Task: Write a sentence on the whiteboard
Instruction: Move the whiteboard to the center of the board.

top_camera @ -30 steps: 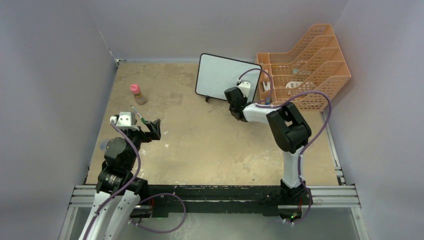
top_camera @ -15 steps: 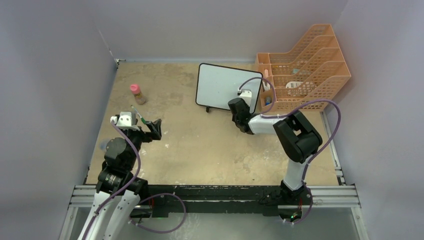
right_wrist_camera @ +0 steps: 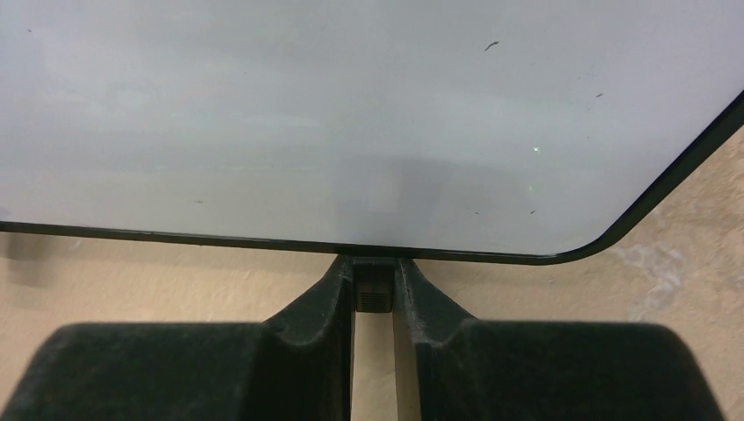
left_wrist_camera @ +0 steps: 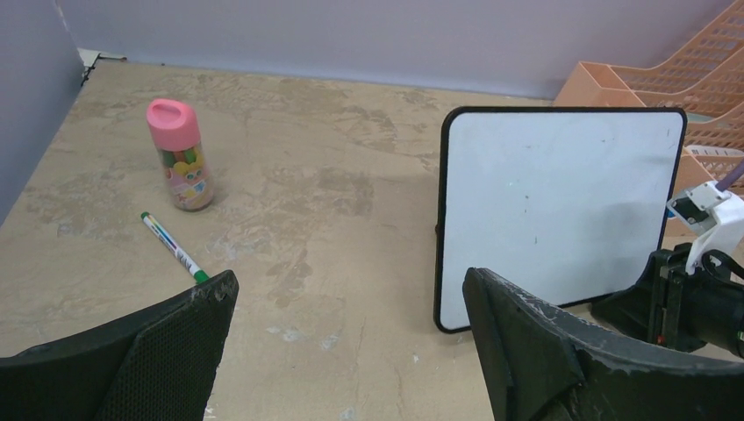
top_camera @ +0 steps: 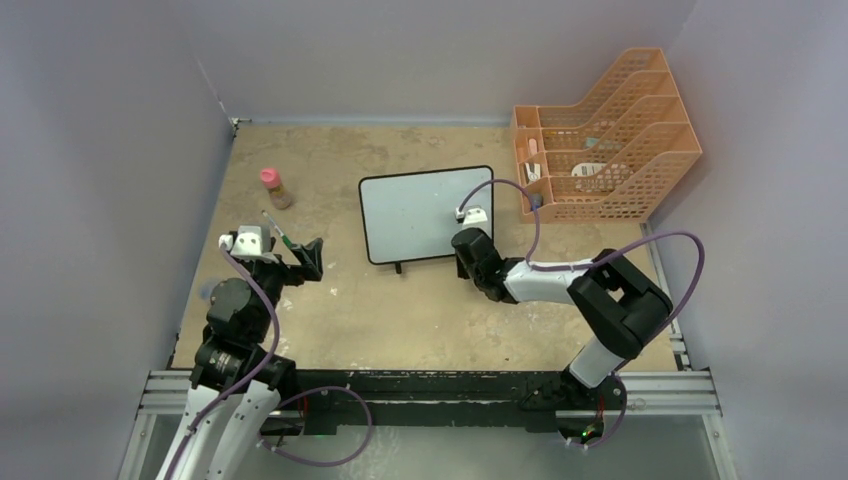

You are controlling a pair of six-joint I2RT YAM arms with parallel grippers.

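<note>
Right gripper: all but closed, pinching a small black foot under the lower frame of the board. Has dragged it away from the rack at 1 o'clock, where it stood a second ago, toward 7 o'clock. Now upright at the centre of the table, face turned to the near edge. Blank but for a few specks; no writing begun.

Left gripper: spread as wide as it goes, holding nothing, parked at 8 o'clock, unmoved over the last second. Pen flat on the table just beyond its left finger, at 10 o'clock in the wrist view; pink-capped bottle just past that.

Likely meaning: board brought within reach of both arms. Next, probably, letting go of the foot and fetching the pen.
</note>
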